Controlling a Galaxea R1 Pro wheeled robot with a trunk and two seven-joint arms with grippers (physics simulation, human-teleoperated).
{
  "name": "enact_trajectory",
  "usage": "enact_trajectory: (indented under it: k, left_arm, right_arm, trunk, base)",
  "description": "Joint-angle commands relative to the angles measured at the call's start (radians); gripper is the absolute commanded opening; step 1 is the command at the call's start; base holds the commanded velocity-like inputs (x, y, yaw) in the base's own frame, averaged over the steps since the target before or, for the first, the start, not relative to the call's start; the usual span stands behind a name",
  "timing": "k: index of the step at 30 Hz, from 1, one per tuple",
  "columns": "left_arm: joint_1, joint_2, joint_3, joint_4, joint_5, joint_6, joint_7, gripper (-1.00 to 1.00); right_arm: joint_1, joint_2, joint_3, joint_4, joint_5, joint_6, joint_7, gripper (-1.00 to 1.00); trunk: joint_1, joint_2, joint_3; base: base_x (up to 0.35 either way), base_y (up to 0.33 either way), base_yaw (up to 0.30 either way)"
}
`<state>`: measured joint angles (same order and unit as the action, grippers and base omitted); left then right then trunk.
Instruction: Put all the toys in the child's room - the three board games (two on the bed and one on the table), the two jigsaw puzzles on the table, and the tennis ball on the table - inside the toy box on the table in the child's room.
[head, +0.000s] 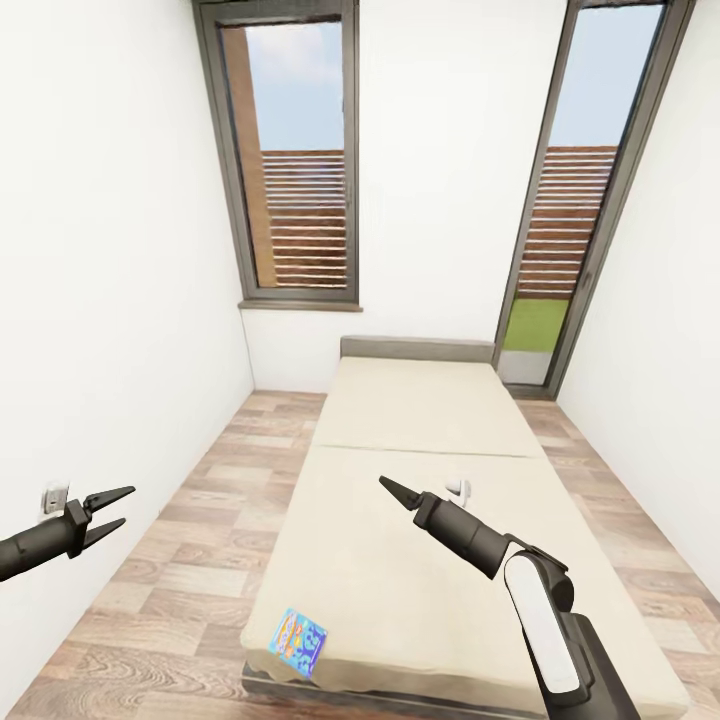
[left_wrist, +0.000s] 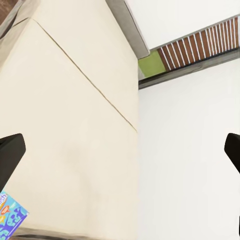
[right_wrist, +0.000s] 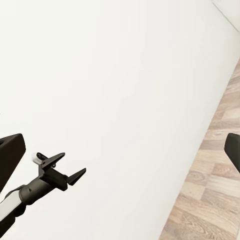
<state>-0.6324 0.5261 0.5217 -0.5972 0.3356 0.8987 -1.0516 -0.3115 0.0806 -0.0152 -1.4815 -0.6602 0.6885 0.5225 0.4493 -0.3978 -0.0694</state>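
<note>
Both claws, left claw and right claw, are spread wide and empty; one blue-teal board game lies on the bed, so the bed's other one seems collected already

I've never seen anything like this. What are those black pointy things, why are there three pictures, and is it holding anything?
This is a simulated two-armed robot in a small white room. The big picture comes from a camera on its head, looking down over a beige bed. The black pointy things are its two grippers, like pincers at the arm ends: the left gripper stands open over the wood floor, and the right gripper reaches over the mattress; I cannot tell whether it is open. Neither holds anything.

The other two pictures come from cameras on each wrist, looking along the fingers. The left wrist one sees the bed and a wall; the right wrist one sees the other arm.

On the bed's near corner lies a small blue game box. A small white thing lies mid-bed, too small to identify.
</note>
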Motion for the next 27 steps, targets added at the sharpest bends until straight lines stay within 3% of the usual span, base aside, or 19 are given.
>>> enact_trajectory:
  k: [1,21,27]
  left_arm:
    - [-0.001,0.000,0.001,0.001,0.000,0.005,-0.002,1.00]
    - [-0.001,0.000,0.001,0.001,0.000,0.005,-0.002,1.00]
    - [-0.002,0.000,0.001,0.001,0.000,0.005,-0.001,1.00]
  right_arm:
    - [-0.001,0.001,-0.002,0.000,-0.004,0.006,0.001,1.00]
    - [-0.001,0.001,0.000,0.001,-0.005,-0.018,0.001,1.00]
    - [-0.001,0.000,0.019,0.004,-0.004,-0.029,0.000,1.00]
  trunk:
    - [0.001,-0.002,-0.001]
    - [0.001,-0.002,0.032]
    - [0.001,-0.002,0.042]
  base:
    - [0.000,0.000,0.000]
    - [0.000,0.000,0.001]
    - [0.000,0.000,0.045]
